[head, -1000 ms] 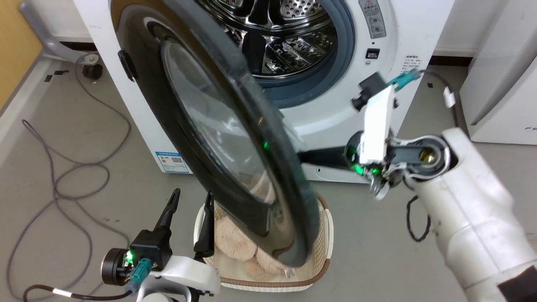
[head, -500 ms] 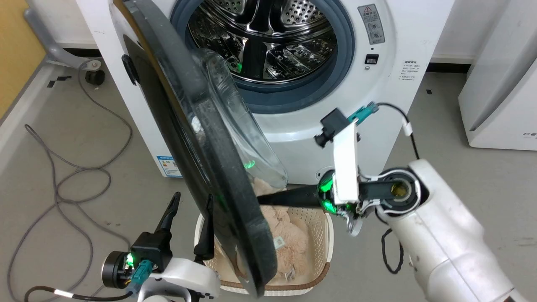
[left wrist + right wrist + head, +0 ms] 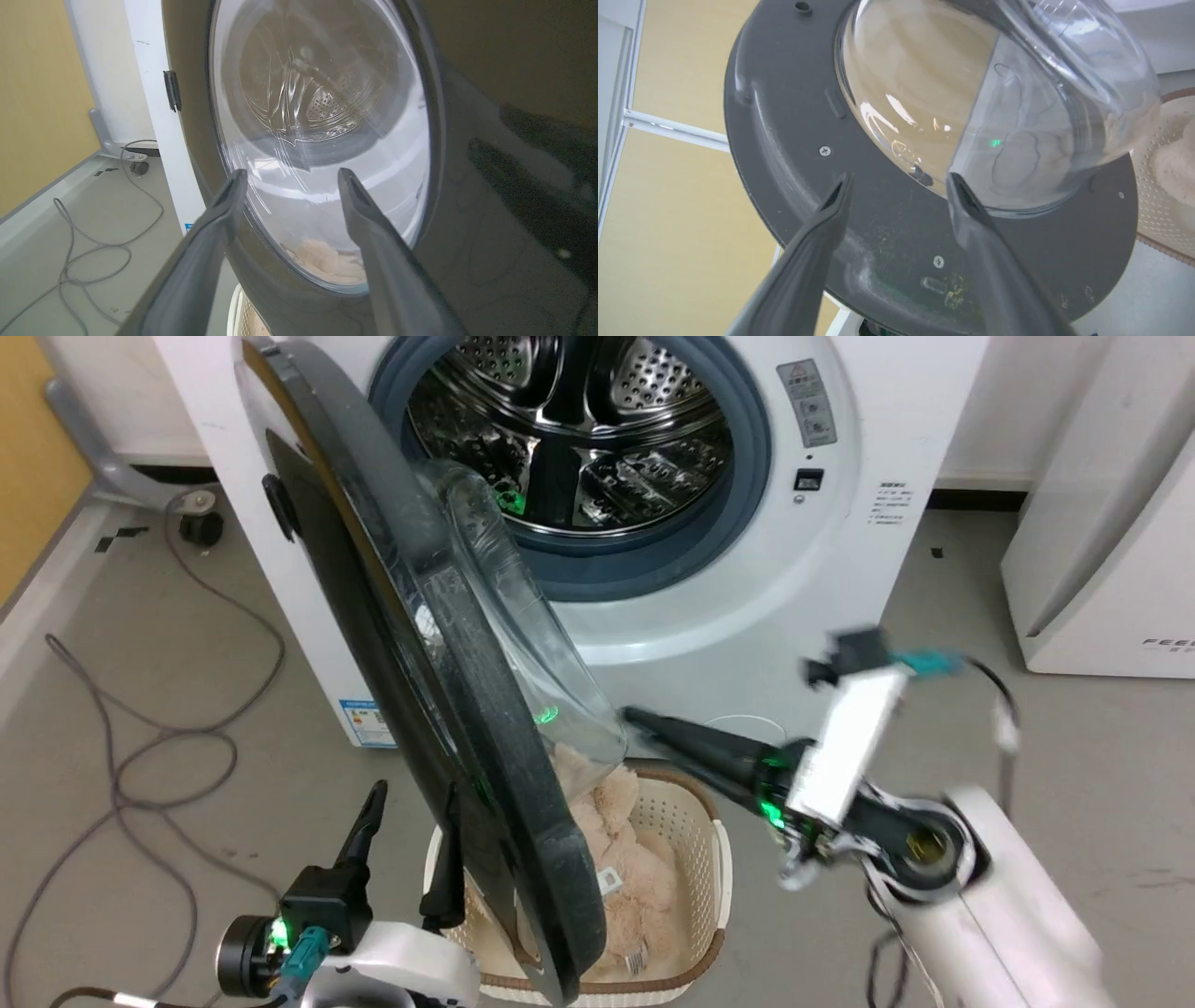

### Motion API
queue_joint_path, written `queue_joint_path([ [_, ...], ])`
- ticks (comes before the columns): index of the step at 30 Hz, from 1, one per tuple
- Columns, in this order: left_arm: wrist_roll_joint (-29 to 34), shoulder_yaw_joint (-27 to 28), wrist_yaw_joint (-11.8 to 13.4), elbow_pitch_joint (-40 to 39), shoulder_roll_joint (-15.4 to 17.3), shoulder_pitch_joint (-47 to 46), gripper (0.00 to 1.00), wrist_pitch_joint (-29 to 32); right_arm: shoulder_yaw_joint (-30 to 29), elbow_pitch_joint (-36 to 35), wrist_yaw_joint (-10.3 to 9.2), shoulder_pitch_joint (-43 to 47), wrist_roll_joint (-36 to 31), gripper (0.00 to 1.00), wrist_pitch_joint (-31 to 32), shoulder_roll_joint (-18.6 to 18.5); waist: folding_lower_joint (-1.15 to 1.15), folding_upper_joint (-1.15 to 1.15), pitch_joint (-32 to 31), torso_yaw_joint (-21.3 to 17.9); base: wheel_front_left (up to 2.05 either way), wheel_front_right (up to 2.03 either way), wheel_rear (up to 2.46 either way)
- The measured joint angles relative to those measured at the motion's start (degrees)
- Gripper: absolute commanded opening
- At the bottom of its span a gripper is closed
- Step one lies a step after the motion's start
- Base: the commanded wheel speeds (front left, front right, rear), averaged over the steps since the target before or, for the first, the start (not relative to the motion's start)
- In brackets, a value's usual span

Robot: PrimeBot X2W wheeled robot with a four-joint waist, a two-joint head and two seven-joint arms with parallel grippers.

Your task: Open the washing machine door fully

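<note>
The right gripper (image 3: 644,726) is reaching in from the right with its fingers spread and nothing between them. Its tips are lying at the foot of the glass bowl (image 3: 971,102); contact cannot be told. The left gripper (image 3: 414,801) is also gaping empty, pointing up at the outer face.

The washing machine door (image 3: 485,737) is hanging swung out from the left side of the washing machine (image 3: 822,616), nearly edge-on to the head camera. Its long axis is running from upper left down to lower centre. The glossy black front is facing the left gripper, and the matt grey inner ring with screws is facing the right one.

A blue label (image 3: 369,719) and a grey warning sticker (image 3: 808,406) are showing print too small to read. The white appliance (image 3: 1102,523) is showing "FEEL", cut off at the edge. A basket (image 3: 721,849) of beige plush is sitting under the door.
</note>
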Motion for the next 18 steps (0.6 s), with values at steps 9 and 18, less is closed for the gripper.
queue_joint_path([
  [9, 0.60, 1.22, -0.11, 1.00, 0.13, 2.00, 1.00, 0.00, -7.75, -2.29, 0.00, 14.24, -7.46, 1.00, -22.16, -2.44, 0.00, 0.00, -2.02, -1.38, 0.00, 0.00, 0.00],
  [18, 1.40, 2.19, -0.53, 1.49, 0.38, 2.15, 1.00, 0.00, -13.08, -2.07, 0.01, 23.92, -25.83, 1.00, -46.08, -4.05, 0.00, 0.00, -2.84, -2.14, 0.00, 0.00, 0.00],
])
